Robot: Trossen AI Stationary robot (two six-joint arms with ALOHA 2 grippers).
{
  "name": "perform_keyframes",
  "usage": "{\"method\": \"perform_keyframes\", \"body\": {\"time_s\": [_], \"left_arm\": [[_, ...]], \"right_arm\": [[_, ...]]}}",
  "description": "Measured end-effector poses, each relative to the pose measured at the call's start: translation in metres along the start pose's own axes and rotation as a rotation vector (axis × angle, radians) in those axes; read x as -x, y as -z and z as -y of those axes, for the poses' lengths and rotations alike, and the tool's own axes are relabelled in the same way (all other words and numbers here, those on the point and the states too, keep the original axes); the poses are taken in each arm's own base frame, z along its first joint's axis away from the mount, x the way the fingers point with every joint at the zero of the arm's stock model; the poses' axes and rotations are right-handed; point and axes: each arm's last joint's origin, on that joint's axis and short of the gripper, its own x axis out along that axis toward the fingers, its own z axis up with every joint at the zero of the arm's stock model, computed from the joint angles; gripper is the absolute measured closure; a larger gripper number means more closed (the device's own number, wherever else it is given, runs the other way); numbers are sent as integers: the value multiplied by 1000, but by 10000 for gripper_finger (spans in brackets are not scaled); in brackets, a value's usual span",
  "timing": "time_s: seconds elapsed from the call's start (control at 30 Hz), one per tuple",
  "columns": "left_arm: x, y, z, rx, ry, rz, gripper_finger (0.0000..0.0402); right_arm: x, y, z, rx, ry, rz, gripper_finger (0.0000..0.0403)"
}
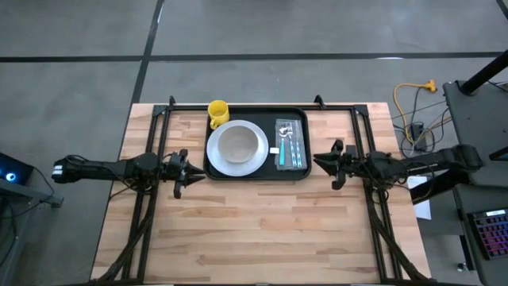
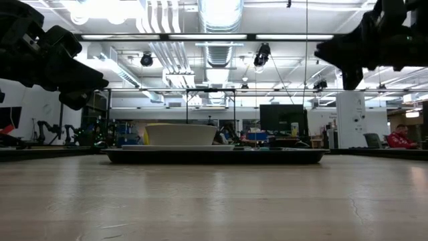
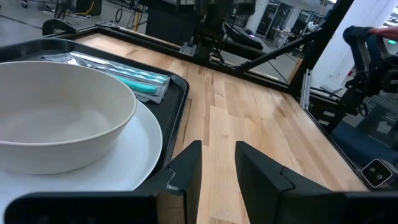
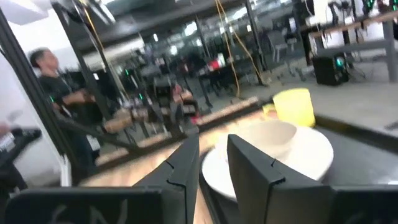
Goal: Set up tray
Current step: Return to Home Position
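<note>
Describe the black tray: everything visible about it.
The tray is a large, flat black rectangle with rounded corners and a low raised rim, plastic by its look. It lies flat at the far middle of the wooden table. On it rest a white plate carrying a bowl, a yellow mug at its far left corner, and a napkin with cutlery on the right.

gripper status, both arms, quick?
Left gripper: fingers slightly open, holding nothing.
Right gripper: fingers slightly open, holding nothing.
</note>
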Motion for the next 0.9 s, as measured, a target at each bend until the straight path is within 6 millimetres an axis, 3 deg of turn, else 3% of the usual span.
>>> {"method": "perform_keyframes", "body": {"time_s": [0.23,0.43,0.9], "left_arm": [[0,0,0,0,0,0,320],[0,0,0,0,0,0,320],[0,0,0,0,0,0,320]], "right_arm": [[8,16,8,56,69,-197,335],[15,19,11,72,88,-250,329],[33,-10,6,-7,-9,26,318]]}}
